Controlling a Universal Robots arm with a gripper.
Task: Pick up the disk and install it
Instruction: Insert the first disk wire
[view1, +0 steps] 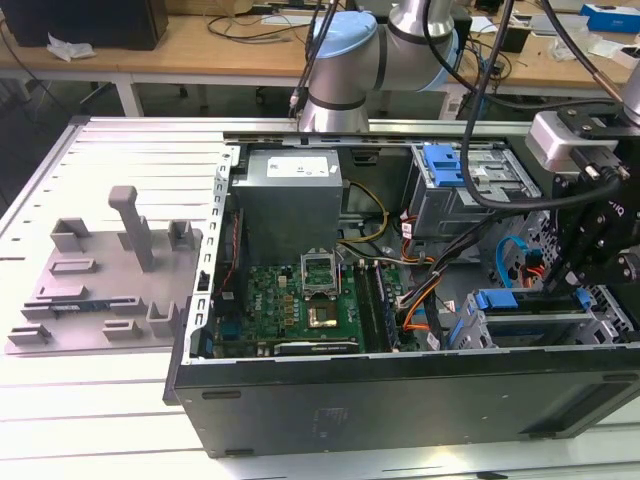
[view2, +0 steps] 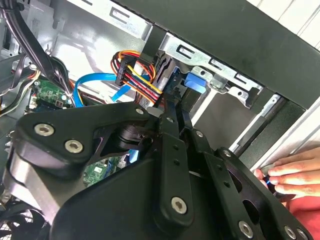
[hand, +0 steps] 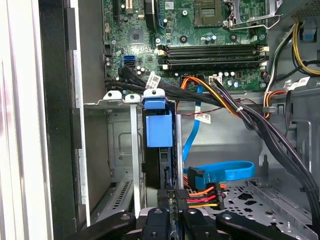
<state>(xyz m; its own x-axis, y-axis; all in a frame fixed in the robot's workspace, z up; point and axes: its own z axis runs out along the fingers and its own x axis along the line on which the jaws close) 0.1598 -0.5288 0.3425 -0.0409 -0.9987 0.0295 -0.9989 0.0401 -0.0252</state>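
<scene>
Gripper low over the drive cage, disk standing edge-up in its slot, jaws nearly closed, no legible writing.

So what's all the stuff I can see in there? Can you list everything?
computer case: one, black, lying open on the white table.
disk: one, blue carrier frame, standing in the drive cage inside the case.
circuit board: one, green, on the case floor.
power supply box: one, grey, behind the board in the exterior view.
cables: a bundle, red, orange, yellow and black, beside a flat blue cable.
fixture: one, grey, with upright posts, at the exterior view's left of the case.
person's hand: one, at the case edge.
gripper: one, black, at the disk's edge.
</scene>
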